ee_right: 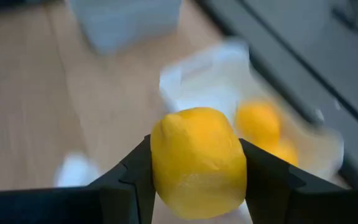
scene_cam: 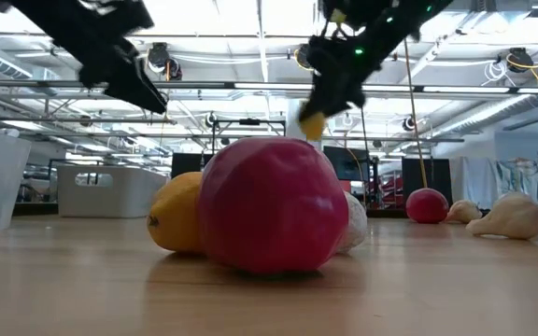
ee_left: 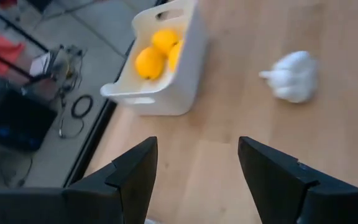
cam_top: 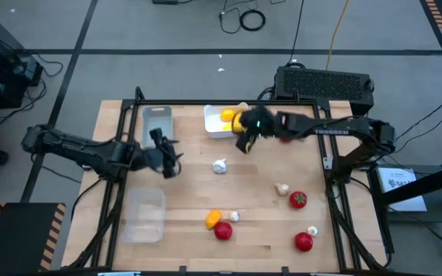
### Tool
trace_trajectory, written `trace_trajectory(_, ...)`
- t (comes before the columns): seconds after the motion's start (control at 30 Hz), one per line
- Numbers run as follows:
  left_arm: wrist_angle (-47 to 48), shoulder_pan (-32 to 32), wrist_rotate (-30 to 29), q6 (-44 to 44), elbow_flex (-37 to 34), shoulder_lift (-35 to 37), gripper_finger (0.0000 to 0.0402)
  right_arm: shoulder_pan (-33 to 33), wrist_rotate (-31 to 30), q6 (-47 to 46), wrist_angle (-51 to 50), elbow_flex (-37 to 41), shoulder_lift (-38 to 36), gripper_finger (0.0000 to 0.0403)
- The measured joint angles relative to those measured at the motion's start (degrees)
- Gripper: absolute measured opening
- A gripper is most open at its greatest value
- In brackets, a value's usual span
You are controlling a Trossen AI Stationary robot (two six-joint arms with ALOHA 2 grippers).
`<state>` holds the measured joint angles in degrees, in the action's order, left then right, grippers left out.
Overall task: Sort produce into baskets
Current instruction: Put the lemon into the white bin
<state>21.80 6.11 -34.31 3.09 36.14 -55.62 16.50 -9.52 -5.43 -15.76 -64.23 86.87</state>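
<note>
The right gripper (ee_right: 197,165), pinching a lemon (ee_right: 197,163) just beside the white basket (cam_top: 214,126), looks ready to drop it in, while the left gripper (ee_left: 197,171) moves partly open.

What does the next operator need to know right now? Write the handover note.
Right gripper: shut on a lemon, held next to the white basket.
Left gripper: open, empty, beside the grey basket, facing a garlic bulb.
Done: lemons already lie in the white basket.
Left: drop the held lemon; one lemon, four tomatoes and several garlic bulbs remain on the table. The clear basket looks empty.
</note>
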Motion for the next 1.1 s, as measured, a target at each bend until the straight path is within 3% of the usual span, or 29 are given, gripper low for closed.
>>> trace_trajectory(0.13,-1.6,-9.6,4.5,3.1,0.0,0.4,0.0232,7.6,9.3,4.4,9.9,-0.1,1.3,0.0173)
trace_trajectory(0.37,-6.6,-20.7,11.8,3.3,0.0,0.4,0.0232,13.8,17.5,7.0,18.0,0.0,9.2,0.0174)
trace_trajectory(0.7,-16.9,-23.8,17.6,4.6,0.0,0.3,0.0232,14.0,18.5,4.5,22.9,0.0,16.2,0.0181)
trace_trajectory(0.87,-21.5,-23.8,19.7,6.0,0.0,-0.7,0.0232,13.0,18.5,3.4,23.1,0.0,16.1,0.022)
trace_trajectory(1.1,-20.7,-23.7,19.8,4.8,0.0,-1.7,0.0232,11.4,18.7,1.4,20.1,-2.3,15.9,0.0275)
